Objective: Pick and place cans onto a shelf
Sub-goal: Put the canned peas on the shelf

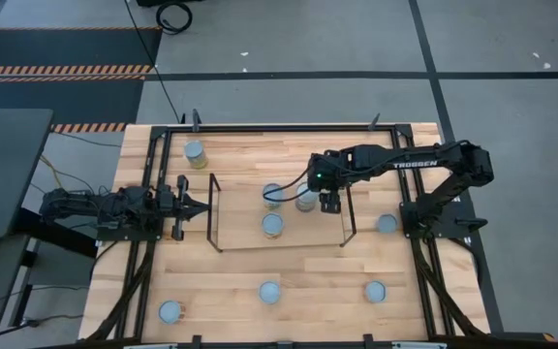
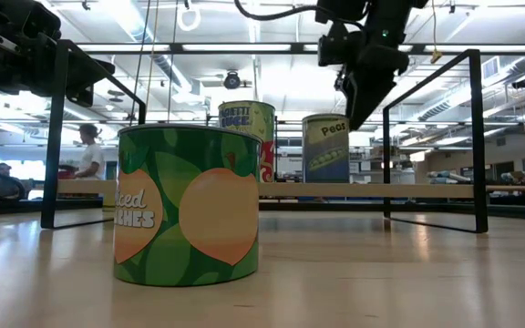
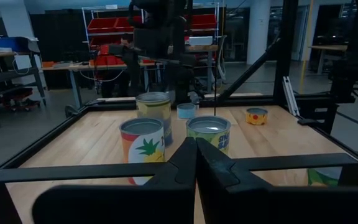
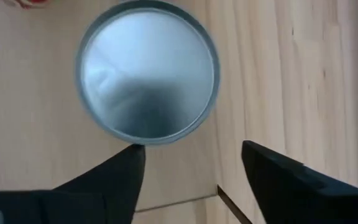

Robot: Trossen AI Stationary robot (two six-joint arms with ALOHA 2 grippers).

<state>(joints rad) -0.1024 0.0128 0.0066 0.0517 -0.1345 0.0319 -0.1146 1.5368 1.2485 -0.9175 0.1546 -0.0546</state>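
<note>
The shelf point(image 1: 240, 238) stands mid-table and shows in the low view point(image 2: 399, 189) as a light board with black wire end frames. Three cans stand upright on it: one point(image 1: 272, 194), one point(image 1: 305, 201) and one point(image 1: 273, 225). My right gripper point(image 1: 329, 202) hangs open above the shelf, just right of the rightmost can. Its wrist view looks down on that can's silver lid point(image 4: 146, 71), which lies ahead of the fingertips point(image 4: 194, 158). In the low view the gripper point(image 2: 358, 100) is raised beside the peas can point(image 2: 326, 146). My left gripper point(image 1: 197, 206) is shut and empty at the shelf's left end.
Five more cans stand on the table: far left point(image 1: 195, 152), right point(image 1: 387, 224), and along the near side point(image 1: 170, 311), point(image 1: 269, 292), point(image 1: 375, 291). A green peaches can point(image 2: 188, 205) fills the low view's foreground. The shelf's end frame point(image 3: 166, 169) crosses in front of my left gripper.
</note>
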